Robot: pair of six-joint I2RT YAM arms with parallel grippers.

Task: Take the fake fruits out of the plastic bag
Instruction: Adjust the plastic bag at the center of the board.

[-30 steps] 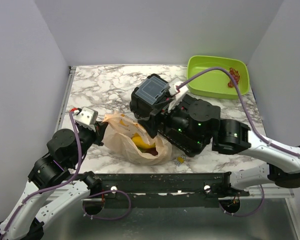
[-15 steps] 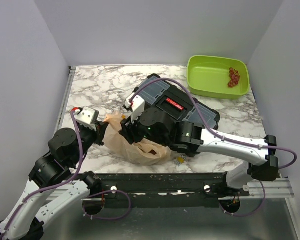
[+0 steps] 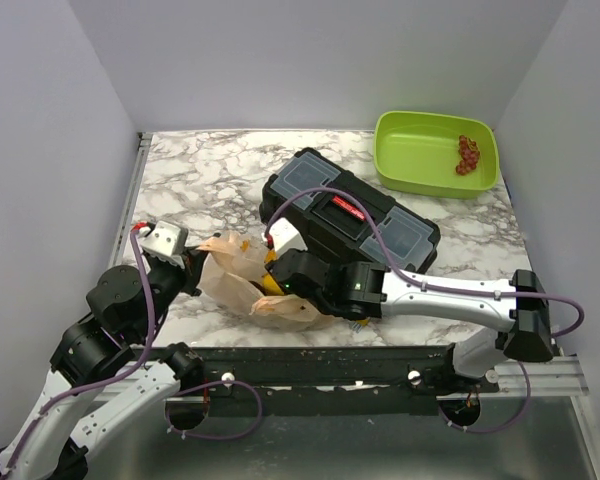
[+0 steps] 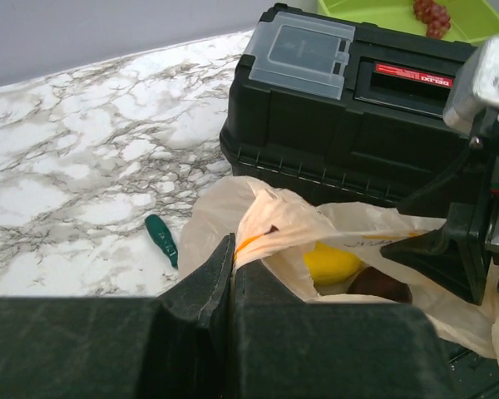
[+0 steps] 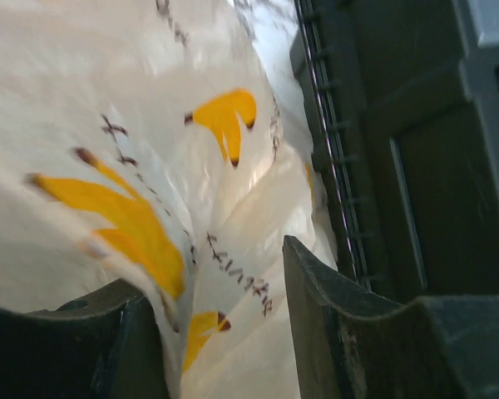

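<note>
Lettering on the toolbox
The black toolbox point(image 4: 316, 125) carries a red strip point(image 4: 412, 75) with white lettering, seemingly "DELIXI". The dark script on the plastic bag point(image 5: 108, 125) is illegible.

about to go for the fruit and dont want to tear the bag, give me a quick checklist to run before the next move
1. Left gripper shut on the plastic bag edge: ok.
2. Bag mouth held open, yellow fruit and dark fruit showing inside: ok.
3. Right gripper jaws free of bag film: not ok, printed film lies between them.
4. A fruit between the right jaws: cannot tell, the wrist view shows only film.
5. Right finger apart from the black toolbox: cannot tell, it looks very close in the wrist view.
</note>
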